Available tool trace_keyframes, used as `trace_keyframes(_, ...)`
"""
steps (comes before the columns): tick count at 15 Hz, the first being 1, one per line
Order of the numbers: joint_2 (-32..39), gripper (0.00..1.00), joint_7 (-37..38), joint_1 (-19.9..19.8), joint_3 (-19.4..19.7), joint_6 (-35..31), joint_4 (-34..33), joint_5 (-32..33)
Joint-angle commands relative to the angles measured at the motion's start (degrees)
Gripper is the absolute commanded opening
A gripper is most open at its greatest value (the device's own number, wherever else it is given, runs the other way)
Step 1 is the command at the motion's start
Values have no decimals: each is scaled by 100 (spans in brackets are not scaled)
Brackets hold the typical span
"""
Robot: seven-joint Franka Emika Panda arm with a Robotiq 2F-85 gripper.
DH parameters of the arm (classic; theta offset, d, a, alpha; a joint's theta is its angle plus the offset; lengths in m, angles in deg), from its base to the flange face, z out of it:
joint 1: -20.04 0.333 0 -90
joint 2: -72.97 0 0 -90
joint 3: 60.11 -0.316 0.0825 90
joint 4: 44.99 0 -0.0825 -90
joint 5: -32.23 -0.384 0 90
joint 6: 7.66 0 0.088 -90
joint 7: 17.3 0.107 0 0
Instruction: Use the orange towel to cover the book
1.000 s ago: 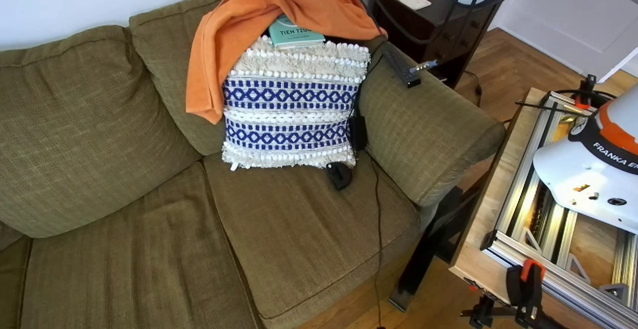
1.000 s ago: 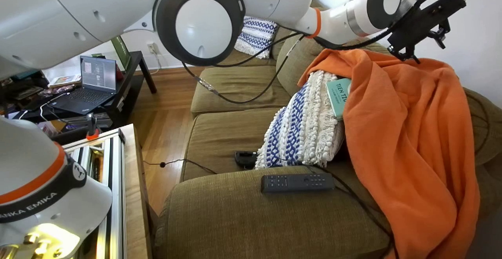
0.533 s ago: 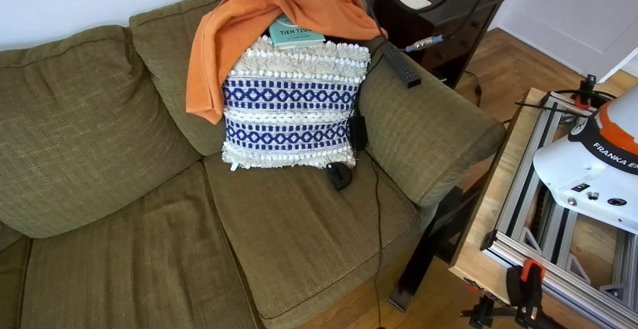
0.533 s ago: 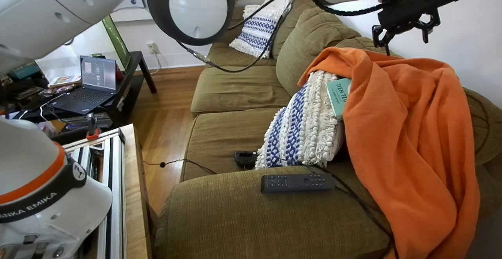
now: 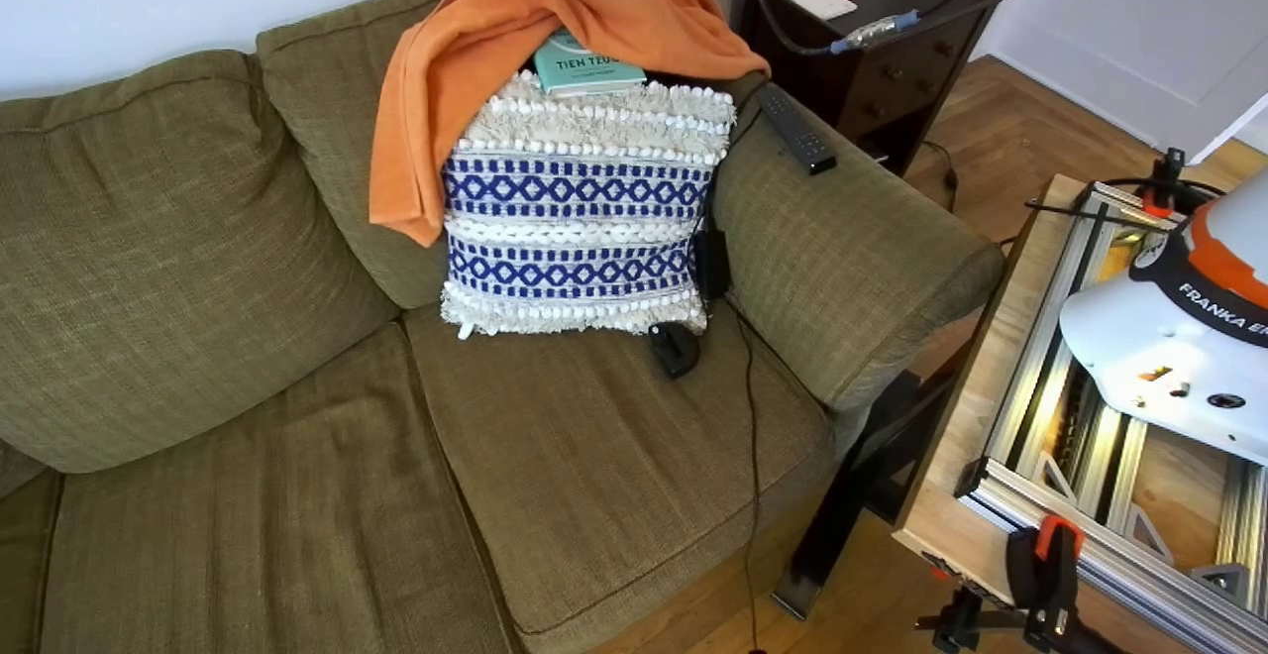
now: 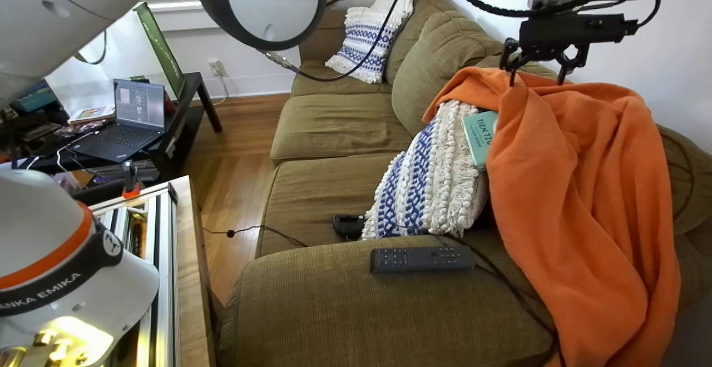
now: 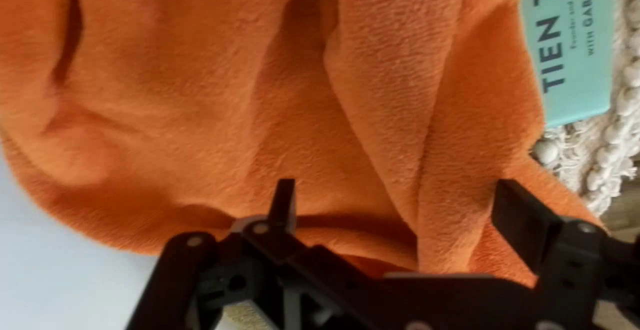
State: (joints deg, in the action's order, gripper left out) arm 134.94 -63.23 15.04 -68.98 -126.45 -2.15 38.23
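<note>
The orange towel (image 5: 644, 20) lies bunched over the sofa's corner and back, in both exterior views (image 6: 589, 200). The teal book (image 5: 589, 69) rests on top of the patterned pillow. Its lower part with the title shows in both exterior views (image 6: 478, 136); the towel hides the rest. My gripper (image 6: 536, 81) points down at the towel's upper edge near the wall, fingers apart. In the wrist view the gripper (image 7: 395, 185) is open, with towel folds (image 7: 445, 220) between and beyond its fingers. Whether the fingertips touch the cloth I cannot tell. The book (image 7: 575, 60) is at the upper right there.
The blue-and-white pillow (image 5: 584, 208) leans in the sofa corner. A black remote (image 6: 421, 259) lies on the armrest (image 6: 378, 311). A black object (image 5: 675, 349) sits on the seat. The white wall (image 6: 678, 50) stands close behind the gripper. A dark side table (image 5: 882, 20) is beyond the armrest.
The gripper has swung from tilted to pointing nearly straight down, moved left in an exterior view and is now over the towel's upper edge. The towel and book have not moved.
</note>
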Motion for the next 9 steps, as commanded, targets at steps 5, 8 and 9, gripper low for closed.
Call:
trace_keyframes(5, -581, 51, -189, -399, -402, -13, 1329, -339)
trace_keyframes(8, -912, 28, -242, -336, -266, -17, 1761, -513)
trace_keyframes(9, -1050, 19, -274, -334, -268, -14, 1934, -553)
